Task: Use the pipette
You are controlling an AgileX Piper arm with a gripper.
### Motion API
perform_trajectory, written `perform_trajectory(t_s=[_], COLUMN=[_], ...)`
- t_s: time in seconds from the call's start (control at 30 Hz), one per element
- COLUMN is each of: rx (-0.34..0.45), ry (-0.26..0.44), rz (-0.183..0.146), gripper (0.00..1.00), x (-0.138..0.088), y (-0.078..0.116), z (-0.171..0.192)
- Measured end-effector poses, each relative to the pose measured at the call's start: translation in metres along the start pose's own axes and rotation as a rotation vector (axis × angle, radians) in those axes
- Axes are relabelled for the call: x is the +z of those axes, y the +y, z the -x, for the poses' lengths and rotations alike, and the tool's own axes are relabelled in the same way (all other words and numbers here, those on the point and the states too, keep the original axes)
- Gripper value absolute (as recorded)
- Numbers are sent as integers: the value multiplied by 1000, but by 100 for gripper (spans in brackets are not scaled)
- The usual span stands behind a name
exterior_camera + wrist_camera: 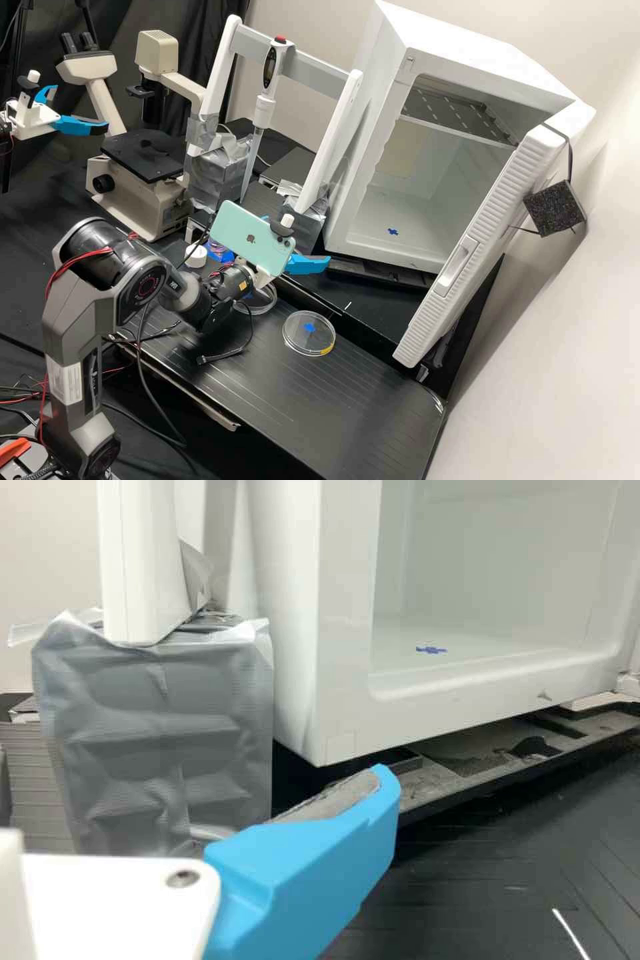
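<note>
Upright between the two white posts of a stand [220,87], the pipette [265,112] hangs in the high view, by a smooth grey crossbar [313,67]. Its pale, slender body has a red button on top, a dark oval display and a long, narrow, translucent lower part. Crinkled silver-grey tape [217,170] wraps the blocks at the feet of the posts.

The claw [307,264] is well apart from the pipette, in front of the white cabinet [373,87], behind a mint-green phone [245,235] with rounded corners. It is open and holds nothing; in the wrist view its smooth blue finger [300,875] ends in a blunt tip, with a rough grey pad [338,797] bare along one side.

On the ribbed black table [333,407] lies a clear, round, flat dish [308,341] with a blue mark and a yellow patch at its edge. Beyond it, the boxy cabinet has its ridged door [477,247] swung open, a slotted metal shelf [460,110] within, and a small blue patch [393,231] on its smooth floor. A coarse black block [555,208] is fixed to the door. A cream microscope [130,200] with a flat black stage stands at the back.
</note>
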Motion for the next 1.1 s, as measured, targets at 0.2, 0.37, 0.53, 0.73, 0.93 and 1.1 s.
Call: perform_trajectory(t_s=[0.2,0.37,0.53,0.73,0.93,1.1], rx=[0,-1,37,98,150,180], ry=[0,2,48,212,378,425], rz=[0,4,-15,-23,34,85], gripper=[100,100,100,100,100,100], x=[0,0,-13,-55,-114,-154], y=[0,1,15,30,37,45], z=[0,6,33,58,78,81])
